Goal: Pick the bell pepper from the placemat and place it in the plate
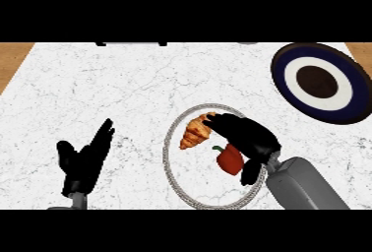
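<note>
White marble counter (145,88) here. My right hand (243,135) is curled over the red bell pepper (230,160) on the round placemat (174,182), croissant (195,133) just beyond the fingertips; plate (320,81) is further out. Left hand (83,160) rests open.

The red bell pepper (230,160), green stem toward eleven o'clock, lies on the white placemat (190,197) with its beaded rim. The navy-and-white plate (291,66) with a dark centre sits at two o'clock, well apart.
</note>
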### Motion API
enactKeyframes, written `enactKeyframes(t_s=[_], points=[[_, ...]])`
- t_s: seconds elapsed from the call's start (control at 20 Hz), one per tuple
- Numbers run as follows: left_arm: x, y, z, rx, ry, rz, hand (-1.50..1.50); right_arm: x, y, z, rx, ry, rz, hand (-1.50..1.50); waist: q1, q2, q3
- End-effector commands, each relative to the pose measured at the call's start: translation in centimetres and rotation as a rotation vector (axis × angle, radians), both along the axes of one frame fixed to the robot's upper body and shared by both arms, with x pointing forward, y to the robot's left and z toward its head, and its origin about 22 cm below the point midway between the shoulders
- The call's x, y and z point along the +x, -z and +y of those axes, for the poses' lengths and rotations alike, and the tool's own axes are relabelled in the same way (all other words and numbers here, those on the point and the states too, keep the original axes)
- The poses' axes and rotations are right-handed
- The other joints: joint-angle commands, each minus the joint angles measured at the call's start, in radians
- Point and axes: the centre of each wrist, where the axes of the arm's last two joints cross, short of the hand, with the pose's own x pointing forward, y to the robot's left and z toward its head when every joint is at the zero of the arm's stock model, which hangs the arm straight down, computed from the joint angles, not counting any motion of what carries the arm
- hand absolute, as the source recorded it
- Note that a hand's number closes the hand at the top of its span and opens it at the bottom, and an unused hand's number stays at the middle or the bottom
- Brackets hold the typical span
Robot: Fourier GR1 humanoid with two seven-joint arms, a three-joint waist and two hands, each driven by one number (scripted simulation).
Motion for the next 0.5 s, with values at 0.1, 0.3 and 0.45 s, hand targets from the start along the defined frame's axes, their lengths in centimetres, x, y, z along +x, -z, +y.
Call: enactKeyframes(t_s=[0.1, 0.3, 0.45], points=[[-0.5, 1.2, -0.8, -0.006, 0.008, 0.057, 0.00, -0.7, 2.7, 1.4, -0.143, -0.090, 0.004, 1.50, 0.002, 0.007, -0.006], [0.0, -0.6, -1.2, -0.004, -0.006, 0.069, 0.00, -0.8, 3.8, 1.6, -0.104, -0.131, -0.065, 1.50, 0.001, 0.005, -0.006], [1.3, 0.0, -0.9, -0.004, 0.015, 0.050, 0.00, 0.9, 2.9, 1.2, -0.096, -0.134, -0.089, 1.50, -0.001, 0.005, -0.006]])
